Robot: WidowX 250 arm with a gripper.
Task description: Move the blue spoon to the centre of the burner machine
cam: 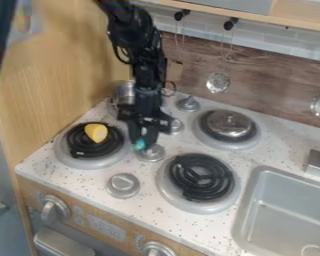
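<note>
The black gripper [143, 137] hangs down over the middle of the stove top, between the left burner and the front right burner. A small blue-teal piece [140, 145], which looks like part of the blue spoon, shows right at the gripper's lower end, beside a silver knob. The rest of its shape is hidden or too small to make out, and I cannot tell whether it is held. Four black-centred or covered places make up the burner area, among them the front right coil burner [201, 177] and the left coil burner [76, 149].
A yellow lemon-like piece [96, 132] lies on the left burner. A metal lid [229, 123] covers the back right burner. A metal pot [124, 92] stands behind the arm, silver knobs [122, 185] dot the middle, and a sink [289, 210] lies at right.
</note>
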